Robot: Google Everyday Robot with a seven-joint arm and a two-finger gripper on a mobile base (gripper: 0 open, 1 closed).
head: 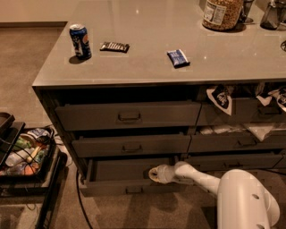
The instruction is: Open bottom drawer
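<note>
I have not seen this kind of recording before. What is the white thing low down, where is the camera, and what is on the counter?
The white shape is the robot's single arm. The one camera looks down on it from above and behind, and its mounting is not known. The arm's tip is the gripper, which reaches into the open top of the bottom drawer. That drawer stands partly pulled out. Whether the gripper grips anything cannot be told. On the grey counter are an upright can, a dark snack bar, a blue packet and a jar. A cart of clutter stands on the floor beside the drawers.
</note>
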